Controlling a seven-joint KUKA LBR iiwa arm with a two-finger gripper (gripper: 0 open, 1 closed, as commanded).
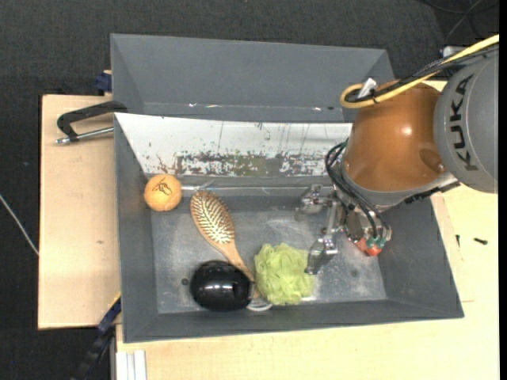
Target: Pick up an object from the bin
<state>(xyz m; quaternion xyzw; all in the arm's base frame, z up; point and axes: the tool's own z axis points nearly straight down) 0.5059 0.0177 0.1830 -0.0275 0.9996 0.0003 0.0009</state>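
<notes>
My gripper (314, 230) hangs low in the right half of the bin, open, with nothing between its fingers. Its lower fingertip (317, 258) sits right at the upper right edge of a fluffy light-green bath puff (282, 274) that lies near the bin's front wall. A wooden hairbrush (215, 225) lies diagonally left of the puff, bristles up, its handle running down toward the puff.
A glossy black rounded object (219, 286) rests at the front, touching the brush handle's end. An orange ball (162, 192) sits in the back left corner. The arm's orange cover hangs over the bin's right side.
</notes>
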